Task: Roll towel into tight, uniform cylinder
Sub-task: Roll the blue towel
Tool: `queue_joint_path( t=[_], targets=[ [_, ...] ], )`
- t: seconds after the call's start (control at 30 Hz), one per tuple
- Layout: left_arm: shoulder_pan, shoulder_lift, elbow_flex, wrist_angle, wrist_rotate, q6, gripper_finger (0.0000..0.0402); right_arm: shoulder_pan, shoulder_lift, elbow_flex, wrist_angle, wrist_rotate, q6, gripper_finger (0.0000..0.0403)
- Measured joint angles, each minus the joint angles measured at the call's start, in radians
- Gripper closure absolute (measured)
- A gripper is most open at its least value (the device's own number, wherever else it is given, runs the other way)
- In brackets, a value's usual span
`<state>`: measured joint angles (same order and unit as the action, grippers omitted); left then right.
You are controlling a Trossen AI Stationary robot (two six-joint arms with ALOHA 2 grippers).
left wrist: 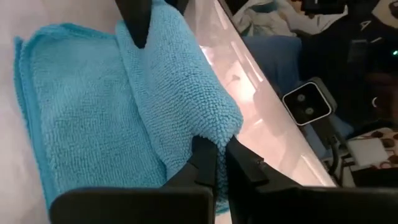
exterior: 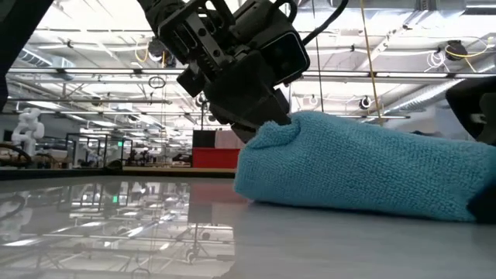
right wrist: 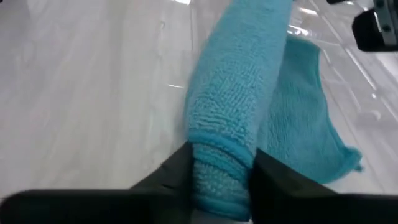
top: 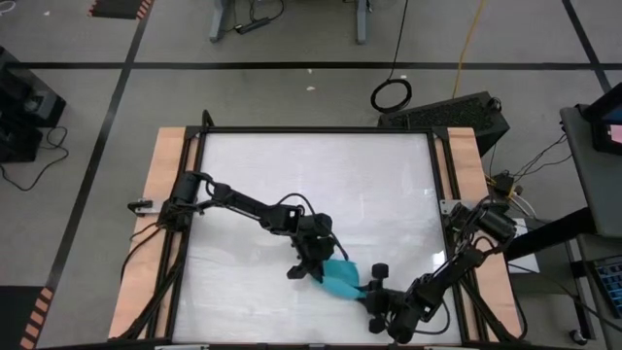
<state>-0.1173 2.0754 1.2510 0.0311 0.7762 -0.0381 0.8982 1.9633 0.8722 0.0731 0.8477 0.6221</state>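
Turquoise towel (top: 342,279) half-rolled, each end pinched by left gripper (top: 316,268) and right gripper (top: 372,292)

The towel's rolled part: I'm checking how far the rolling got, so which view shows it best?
The left wrist view: the towel shows its roll beside the flat remainder. The right wrist view sights along the roll from the right gripper; the low view shows one side; the high view a small patch.
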Motion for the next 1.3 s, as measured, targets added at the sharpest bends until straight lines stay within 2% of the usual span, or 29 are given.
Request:
queue_joint_path(
  t=[0.17,0.23,0.4,0.7,0.83,1.07,1.3],
  targets=[
    [0.0,0.0,0.0,-0.01,0.022,-0.035,0.0387,-0.007,-0.003,0.0,-0.008,0.005,0.068,0.0372],
    [-0.001,0.0,0.0,-0.019,0.024,-0.035,0.0387,-0.008,-0.011,0.0,-0.008,-0.013,0.101,0.0389],
    [-0.013,0.0,0.0,-0.021,-0.001,-0.016,0.0363,-0.017,-0.033,-0.001,-0.005,-0.103,0.202,0.0381],
    [-0.093,-0.044,0.0,-0.042,-0.109,0.116,0.0242,-0.059,-0.04,0.0,0.057,-0.269,0.303,0.0387],
    [-0.142,-0.107,0.0,-0.127,-0.263,0.21,0.0218,-0.085,-0.049,-0.001,0.079,-0.312,0.305,0.0388],
    [-0.261,-0.196,0.001,-0.225,-0.615,0.39,0.0215,-0.136,-0.066,-0.003,0.089,-0.342,0.284,0.0388],
    [-0.377,-0.171,0.002,-0.223,-0.889,0.558,0.0214,-0.185,-0.065,-0.005,0.193,-0.395,0.216,0.0389]
  ],
)
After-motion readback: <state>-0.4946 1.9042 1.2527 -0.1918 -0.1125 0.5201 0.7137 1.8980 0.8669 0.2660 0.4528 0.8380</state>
